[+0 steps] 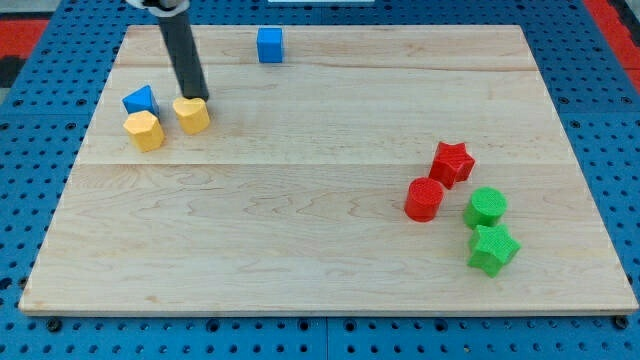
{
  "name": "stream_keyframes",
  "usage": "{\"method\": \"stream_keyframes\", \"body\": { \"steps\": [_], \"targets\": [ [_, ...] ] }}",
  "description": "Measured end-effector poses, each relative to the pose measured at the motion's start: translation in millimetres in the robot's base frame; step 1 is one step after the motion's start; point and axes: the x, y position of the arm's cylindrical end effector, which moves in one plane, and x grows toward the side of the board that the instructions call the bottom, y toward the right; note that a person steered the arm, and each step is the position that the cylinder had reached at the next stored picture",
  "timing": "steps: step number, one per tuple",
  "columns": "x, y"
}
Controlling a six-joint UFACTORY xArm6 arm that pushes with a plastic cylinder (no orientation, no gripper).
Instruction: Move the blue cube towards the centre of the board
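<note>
**Camera view: my tip sits by the yellow blocks, blue cube lies apart near the top edge**

Camera view shows the wooden board [300, 250] lying on a blue pegboard surface [30, 120]; no box, tray or other container appears anywhere, and all the blocks rest directly on the wood.

I carry no gripper, so nothing of mine opens or closes; my arm ends in a dark rod [183, 55] that comes down from the view's top left. My tip [196, 97] stands at the upper edge of a yellow block [192, 114], touching it or very nearly so. Just to the view's left of that one lies a second yellow block [145, 130], and a blue wedge-like block [140, 99] sits right above that second one.

The blue cube [270, 45] lies near the board's top edge, left of the middle, up and to the view's right of my tip and clearly apart from it, with bare wood between.

Far off at the view's lower right, a red star [452, 162] and a red cylinder [424, 199] sit close together, with a green cylinder [486, 207] and a green star [493, 248] just to their right.
</note>
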Motion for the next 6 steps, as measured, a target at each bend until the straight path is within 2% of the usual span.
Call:
{"method": "stream_keyframes", "body": {
  "steps": [1, 2, 3, 4, 5, 6],
  "targets": [
    [-20, 89],
    [-76, 107],
    [-134, 101],
    [-144, 47],
    [-112, 20],
    [-144, 54]
  ]
}}
